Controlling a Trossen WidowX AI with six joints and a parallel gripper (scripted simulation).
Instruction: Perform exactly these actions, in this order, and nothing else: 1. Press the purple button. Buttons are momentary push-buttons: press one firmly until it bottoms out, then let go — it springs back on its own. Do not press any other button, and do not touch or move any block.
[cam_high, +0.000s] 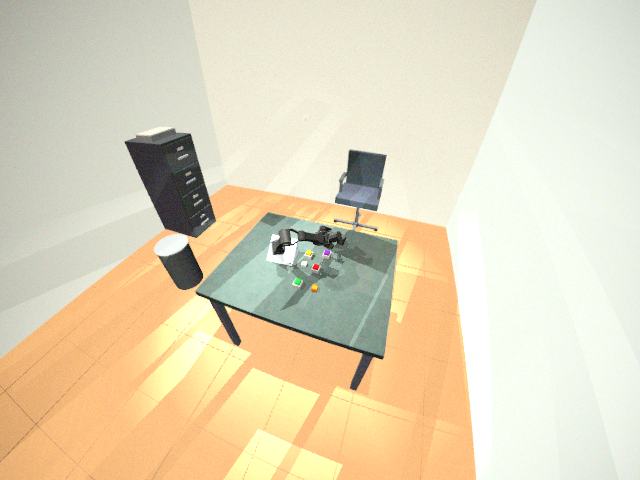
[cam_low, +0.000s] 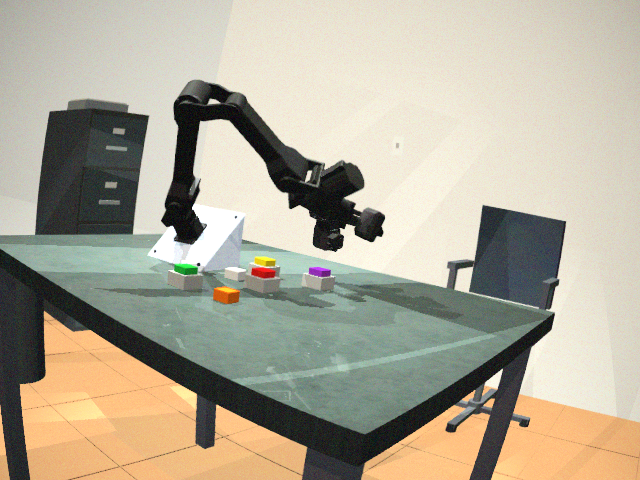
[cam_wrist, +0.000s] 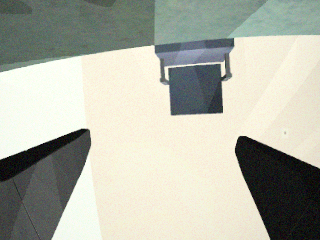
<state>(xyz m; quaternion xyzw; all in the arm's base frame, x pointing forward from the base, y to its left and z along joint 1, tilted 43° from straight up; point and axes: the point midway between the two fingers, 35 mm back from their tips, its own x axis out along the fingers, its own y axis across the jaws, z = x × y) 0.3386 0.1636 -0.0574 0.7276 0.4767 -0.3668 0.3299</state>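
purple button (cam_low: 319, 271) sat unpressed near the worktop's far edge as your gripper (cam_low: 328, 241) hung above it, jaws spread wide and holding nothing.

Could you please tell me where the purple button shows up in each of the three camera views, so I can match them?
Top: the purple button sits near the table's far edge, right of the yellow button, beside the gripper.
Exterior: purple button at centre, rightmost button, below the open gripper.
Wrist: not in view.
Shared landmark: the office chair.
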